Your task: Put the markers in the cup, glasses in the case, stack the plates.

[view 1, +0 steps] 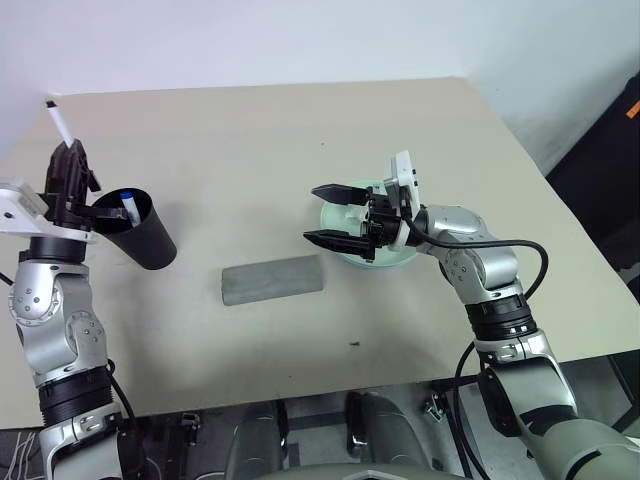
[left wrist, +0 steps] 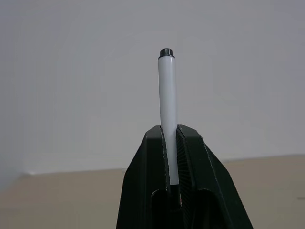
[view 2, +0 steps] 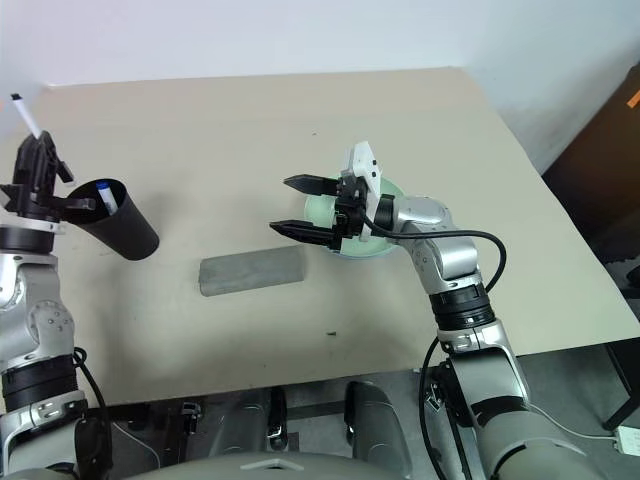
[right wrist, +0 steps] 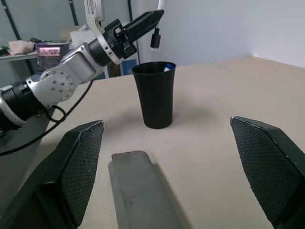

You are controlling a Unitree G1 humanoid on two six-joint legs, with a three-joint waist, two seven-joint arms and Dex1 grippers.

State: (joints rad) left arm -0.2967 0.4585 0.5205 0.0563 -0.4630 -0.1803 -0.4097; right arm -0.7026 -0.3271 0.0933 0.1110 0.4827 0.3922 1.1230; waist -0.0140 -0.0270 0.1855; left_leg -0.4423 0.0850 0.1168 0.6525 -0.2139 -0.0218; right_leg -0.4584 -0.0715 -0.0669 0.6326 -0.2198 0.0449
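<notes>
My left gripper (view 1: pixel 68 152) is shut on a white marker (view 1: pixel 58 122) at the table's left side. It holds it upright just over the rim of the black cup (view 1: pixel 142 232); the marker's black cap (right wrist: pixel 155 38) hangs a little above the opening. A blue-capped marker (view 1: pixel 127 197) stands inside the cup. The grey case (view 1: pixel 272 279) lies closed at the table's middle. My right gripper (view 1: pixel 312 213) is open and level, hovering over a mint green plate (view 1: pixel 388 258). I cannot tell whether another plate lies under it. The glasses are out of view.
The beige table (view 1: pixel 250 130) has bare surface behind and in front of the case. Its right edge drops to a dark floor (view 1: pixel 600 170). A white wall stands beyond the far edge.
</notes>
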